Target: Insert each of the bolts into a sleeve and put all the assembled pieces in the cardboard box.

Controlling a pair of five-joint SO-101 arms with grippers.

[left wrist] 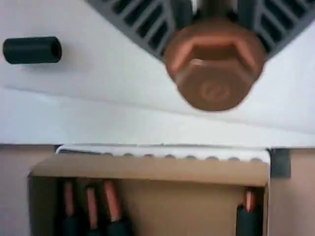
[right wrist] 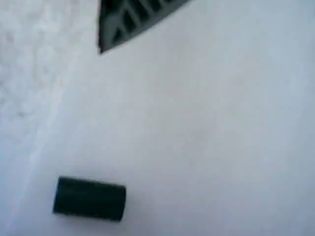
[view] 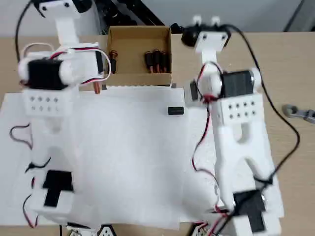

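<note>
Four assembled pieces (left wrist: 91, 204) lie in the cardboard box (left wrist: 147, 169) beyond the left gripper (left wrist: 212, 19), clamped on a bolt (left wrist: 212, 69) — one sleeve (right wrist: 89, 197) waits near the right gripper (right wrist: 129, 22), grip unclear.

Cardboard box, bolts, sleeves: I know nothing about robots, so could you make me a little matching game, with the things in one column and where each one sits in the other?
Things
1. copper bolt
2. loose black sleeve
3. assembled pieces
4. cardboard box

Places
A. inside the box
B. clamped in the left gripper
C. just beyond the far edge of the white sheet
D. lying on the white sheet

Pairs: 1-B, 2-D, 3-A, 4-C
</note>
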